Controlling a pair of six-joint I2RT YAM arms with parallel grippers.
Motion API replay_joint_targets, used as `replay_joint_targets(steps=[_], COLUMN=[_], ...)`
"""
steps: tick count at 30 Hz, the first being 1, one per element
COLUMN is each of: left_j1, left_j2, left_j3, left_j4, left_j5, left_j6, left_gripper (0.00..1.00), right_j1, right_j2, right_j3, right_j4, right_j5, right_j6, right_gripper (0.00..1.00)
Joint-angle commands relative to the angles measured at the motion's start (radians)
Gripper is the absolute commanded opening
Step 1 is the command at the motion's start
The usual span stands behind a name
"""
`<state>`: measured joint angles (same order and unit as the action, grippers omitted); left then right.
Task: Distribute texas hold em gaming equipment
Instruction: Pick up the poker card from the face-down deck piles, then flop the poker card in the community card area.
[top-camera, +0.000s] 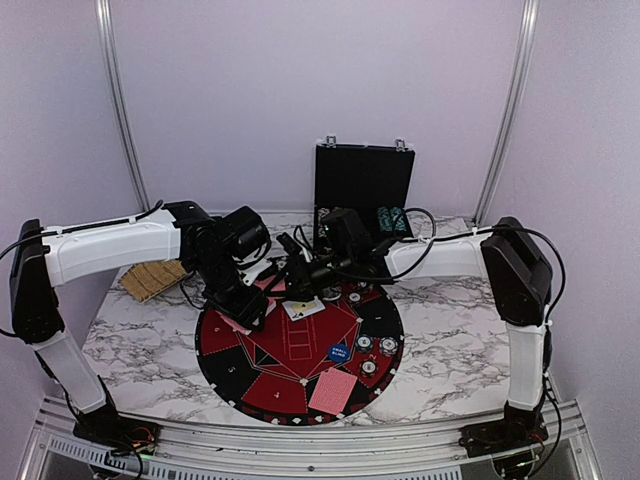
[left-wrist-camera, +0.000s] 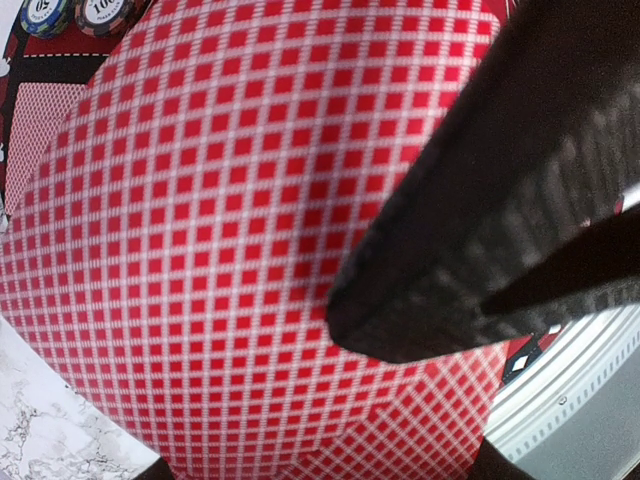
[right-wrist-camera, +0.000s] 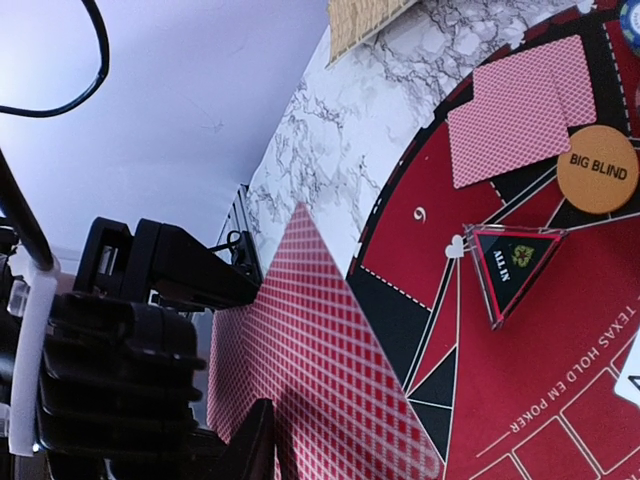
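Note:
A stack of red-backed playing cards fills the left wrist view, and my left gripper is shut on it above the mat's left side. A dark finger of my right gripper lies on the top card. In the right wrist view that card stands tilted against one right finger; the other finger is hidden. On the mat lie two red-backed cards, an orange BIG BLIND disc, a clear ALL IN marker, a blue disc, several chips, a face-up card and more red-backed cards.
The round black-and-red numbered mat lies at the table's middle front. The black hinged case stands open at the back with teal chips inside. A tan woven pad lies at the left under the left arm. Cables trail between the two wrists.

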<state>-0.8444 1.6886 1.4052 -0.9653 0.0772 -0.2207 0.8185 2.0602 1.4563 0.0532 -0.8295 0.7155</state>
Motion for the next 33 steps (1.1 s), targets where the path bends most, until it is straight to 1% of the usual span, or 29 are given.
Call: replay_joint_targets(steps=[1, 7, 12, 16, 20, 22, 24, 26, 29, 33], left_j1=[0.003, 0.002, 0.003, 0.002, 0.005, 0.008, 0.015, 0.021, 0.035, 0.059], left_j2=[-0.016, -0.017, -0.02, -0.027, -0.033, -0.036, -0.035, -0.038, -0.04, -0.035], left_j3=[0.012, 0.006, 0.002, -0.007, -0.016, -0.017, -0.018, -0.02, -0.028, -0.039], left_j4=[-0.007, -0.007, -0.007, -0.007, -0.007, -0.007, -0.007, -0.007, -0.007, -0.006], left_j5=[-0.003, 0.002, 0.001, -0.005, -0.007, -0.004, -0.004, -0.004, -0.003, 0.0], left_j6=[0.007, 0.006, 0.004, -0.001, -0.004, -0.006, -0.006, -0.006, -0.007, -0.01], left_gripper=[0.41, 0.41, 0.41, 0.41, 0.41, 0.41, 0.41, 0.41, 0.41, 0.41], right_j1=[-0.016, -0.045, -0.058, -0.077, -0.106, -0.121, -0.125, -0.126, -0.117, -0.065], right_j2=[-0.018, -0.044, -0.055, -0.074, -0.109, -0.129, -0.15, -0.167, -0.199, -0.211], right_j3=[-0.008, -0.052, -0.073, -0.091, -0.123, -0.135, -0.127, -0.101, -0.078, -0.039], right_j4=[0.067, 0.165, 0.223, 0.227, 0.182, 0.121, 0.011, -0.145, -0.321, -0.502], right_j5=[-0.001, 0.001, 0.0, 0.021, 0.063, 0.091, 0.158, 0.28, 0.458, 0.697], right_j6=[0.031, 0.094, 0.132, 0.134, 0.092, 0.058, -0.005, -0.088, -0.169, -0.236], right_gripper=[0.27, 0.18, 0.09, 0.03, 0.0, 0.0, 0.0, 0.0, 0.0, 0.0])
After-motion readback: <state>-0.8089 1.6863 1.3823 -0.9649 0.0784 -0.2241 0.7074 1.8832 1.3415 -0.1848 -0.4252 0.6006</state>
